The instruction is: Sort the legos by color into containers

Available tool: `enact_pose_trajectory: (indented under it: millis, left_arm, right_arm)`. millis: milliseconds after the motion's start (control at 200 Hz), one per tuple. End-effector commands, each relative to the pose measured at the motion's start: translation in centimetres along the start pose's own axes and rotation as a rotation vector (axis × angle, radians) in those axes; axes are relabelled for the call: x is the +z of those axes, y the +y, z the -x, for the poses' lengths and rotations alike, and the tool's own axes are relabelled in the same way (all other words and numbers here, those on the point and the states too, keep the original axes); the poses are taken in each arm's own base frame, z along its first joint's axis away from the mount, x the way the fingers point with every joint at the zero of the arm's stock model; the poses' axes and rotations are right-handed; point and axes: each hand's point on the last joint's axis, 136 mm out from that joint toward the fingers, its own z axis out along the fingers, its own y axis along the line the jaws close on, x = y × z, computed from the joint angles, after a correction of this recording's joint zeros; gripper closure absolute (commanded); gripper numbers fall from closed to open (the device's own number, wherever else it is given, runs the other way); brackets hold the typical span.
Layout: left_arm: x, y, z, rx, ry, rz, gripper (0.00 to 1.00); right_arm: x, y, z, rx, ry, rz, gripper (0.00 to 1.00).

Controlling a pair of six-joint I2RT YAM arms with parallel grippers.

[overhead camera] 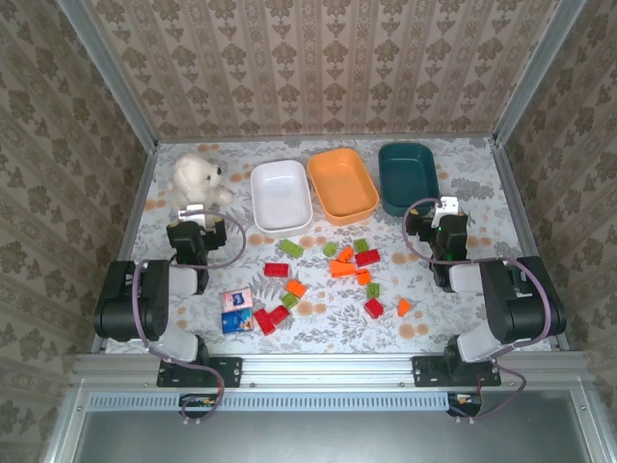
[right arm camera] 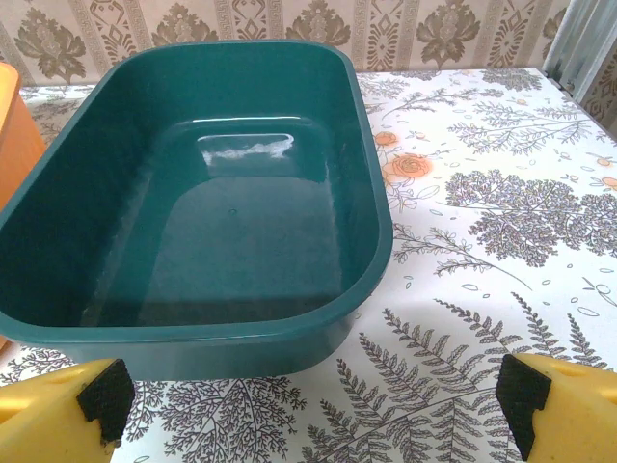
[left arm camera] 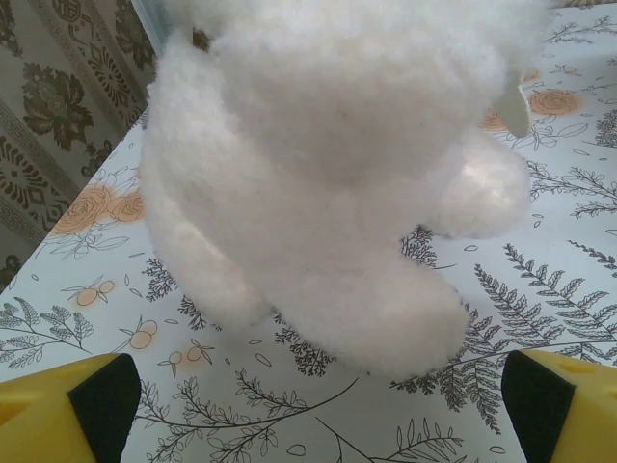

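Mid-table, the legos (overhead camera: 342,268) look light, hard, slick: pinch their flat sides. Left gripper (left arm camera: 308,410) and right gripper (right arm camera: 308,400) gape empty.

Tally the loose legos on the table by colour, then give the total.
Red legos: 5
Green legos: 5
Orange legos: 5
Total: 15
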Motion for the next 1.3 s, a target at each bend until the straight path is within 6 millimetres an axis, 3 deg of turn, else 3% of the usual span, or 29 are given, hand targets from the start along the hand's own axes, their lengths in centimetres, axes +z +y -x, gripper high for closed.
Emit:
enact_pose_trajectory:
  millis: [0,780,845,910,1035,1160,1295]
  left_arm:
    - [0.2,0.1,1.7,-0.002,-0.052,-0.005,0.0]
    - [0.3,0.1,1.7,-0.002,-0.051,-0.005,0.0]
    - [-0.1,0.1,2.2,0.005,-0.075,-0.001,0.0]
    - [-1.3,0.0,3.9,0.038,-0.085,0.018,0.0]
    - [-5.5,-0.3,8.8,0.037,-0.169,0.08,0.0]
    - [-10.3,-1.7,14.7,0.043,-0.287,0.073,0.0]
    - [-16.0,-3.1,21.0,0.021,-0.404,0.009,0.0]
  right_arm:
    - [0.2,0.0,0.2,0.004,-0.005,-0.007,0.0]
    - [0.1,0.0,0.2,0.004,-0.008,-0.006,0.0]
    - [-0.3,-0.2,1.0,0.009,-0.018,-0.018,0.0]
    - [-1.0,-0.9,2.6,0.008,0.001,-0.068,0.0]
    - [-4.2,-1.6,8.6,0.038,-0.123,-0.13,0.0]
    - [-8.4,-0.9,16.4,0.035,-0.236,-0.139,0.0]
    - [-14.7,1.3,25.9,0.08,-0.361,-0.058,0.0]
